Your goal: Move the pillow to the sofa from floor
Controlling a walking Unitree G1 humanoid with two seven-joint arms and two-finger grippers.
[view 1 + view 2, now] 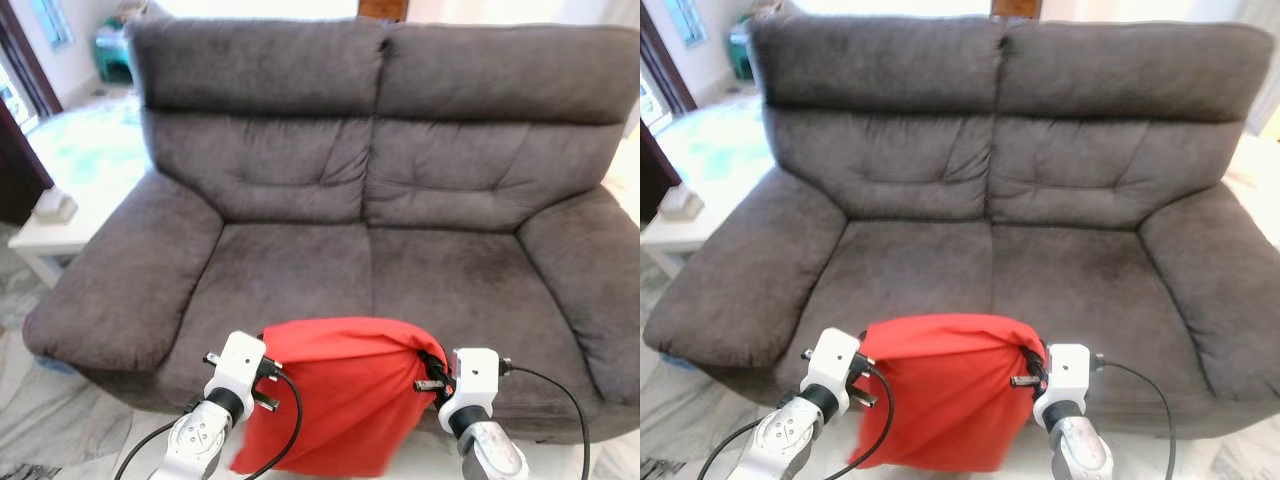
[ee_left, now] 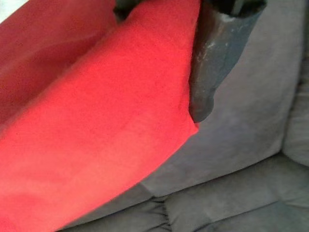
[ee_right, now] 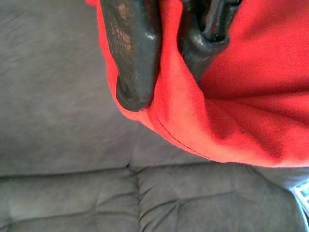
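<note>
A red pillow [image 1: 345, 395] hangs upright in front of the dark grey sofa [image 1: 370, 270], its top edge level with the seat's front. My left gripper [image 1: 268, 378] is shut on the pillow's upper left corner and my right gripper [image 1: 432, 372] is shut on its upper right corner. In the right wrist view two black fingers [image 3: 133, 53] pinch a fold of the red fabric [image 3: 251, 96]. In the left wrist view one black finger [image 2: 212, 58] lies along the pillow's edge [image 2: 87, 121], with sofa cushions beyond.
A white side table [image 1: 40, 240] with a small box [image 1: 55, 207] stands left of the sofa. Marble floor [image 1: 60, 420] runs below the sofa's front. The sofa's wide armrests [image 1: 130, 270] flank both seat cushions.
</note>
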